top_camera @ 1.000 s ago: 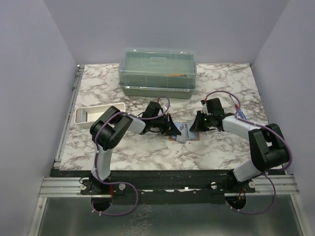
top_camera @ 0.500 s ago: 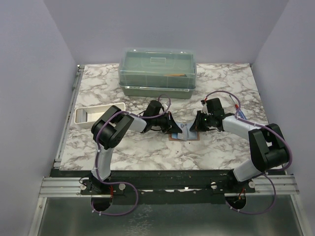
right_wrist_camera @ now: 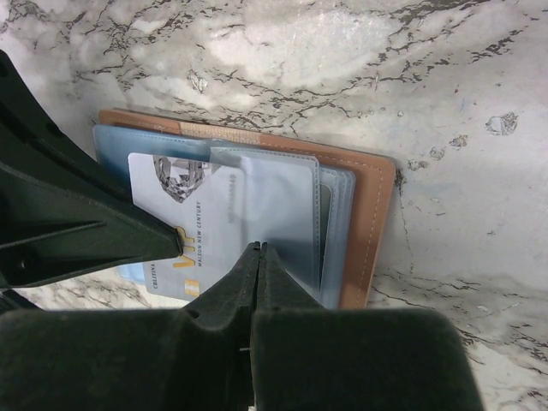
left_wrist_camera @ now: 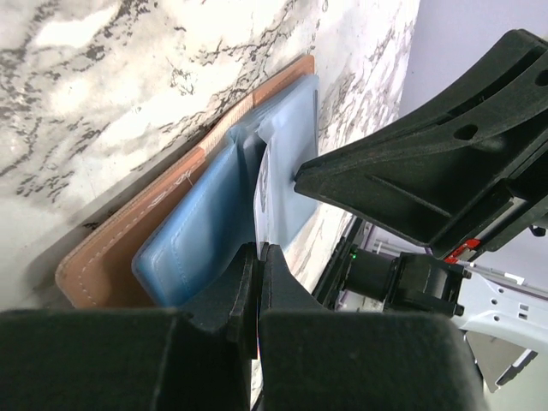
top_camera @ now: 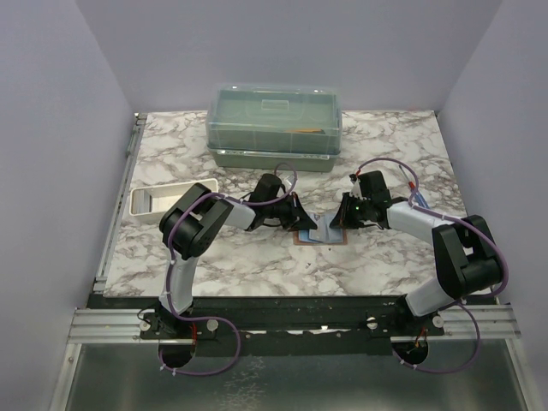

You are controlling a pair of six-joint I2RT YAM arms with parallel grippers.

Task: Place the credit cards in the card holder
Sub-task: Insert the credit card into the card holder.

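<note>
At table (top_camera: pixel 214 257) centre, from nine o'clock, my left gripper (left_wrist_camera: pixel 259 250) pinches one credit card (right_wrist_camera: pixel 184 214), half inside the card holder (right_wrist_camera: pixel 372 231), not yet seated; my right gripper (right_wrist_camera: pixel 259 248), pressed together, rests on its pocket.

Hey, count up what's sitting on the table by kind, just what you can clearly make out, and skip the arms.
green lidded box: 1
white tray: 1
brown card holder: 1
credit card: 1
total: 4
</note>
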